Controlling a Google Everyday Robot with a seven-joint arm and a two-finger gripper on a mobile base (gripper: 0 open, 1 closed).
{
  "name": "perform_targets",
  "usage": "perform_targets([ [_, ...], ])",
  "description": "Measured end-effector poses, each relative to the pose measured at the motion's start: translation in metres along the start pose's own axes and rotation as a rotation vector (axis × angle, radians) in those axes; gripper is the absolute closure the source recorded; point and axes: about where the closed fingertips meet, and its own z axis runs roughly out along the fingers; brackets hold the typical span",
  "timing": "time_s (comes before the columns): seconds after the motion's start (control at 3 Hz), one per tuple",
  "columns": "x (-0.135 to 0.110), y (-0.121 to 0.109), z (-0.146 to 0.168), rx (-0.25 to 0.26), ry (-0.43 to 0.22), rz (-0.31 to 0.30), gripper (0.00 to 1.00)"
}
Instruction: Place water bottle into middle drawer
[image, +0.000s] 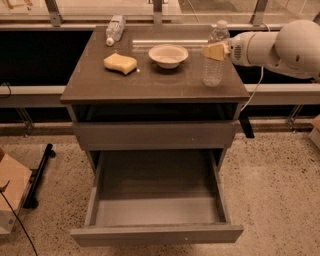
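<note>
The water bottle (213, 70) stands upright on the right side of the cabinet top, clear with a white cap. My gripper (216, 51) reaches in from the right on a white arm and sits at the bottle's upper part, hiding that part of its body. The bottle's base rests on the top. The middle drawer (155, 212), wide, deep and grey, is pulled open at the bottom of the cabinet with nothing in it.
On the brown cabinet top (100, 80) are a yellow sponge (120, 63), a white bowl (168, 54) and a second clear bottle (115, 29) lying at the back left. A shut grey drawer front (155, 135) sits above the open one. A cardboard box (11, 192) stands on the floor at left.
</note>
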Motion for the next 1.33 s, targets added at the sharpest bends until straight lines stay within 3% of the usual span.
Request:
perform_targets([
  [0.33, -0.009, 0.008, -0.012, -0.019, -0.014, -0.013, 0.73],
  [0.67, -0.026, 0.035, -0.042, -0.078, -0.054, -0.063, 1.0],
  [1.0, -0.036, 0.074, -0.068, -0.164, -0.102, -0.116, 1.0],
  [1.33, -0.031, 0.13, -0.09, -0.284, -0.129, -0.167, 1.0],
])
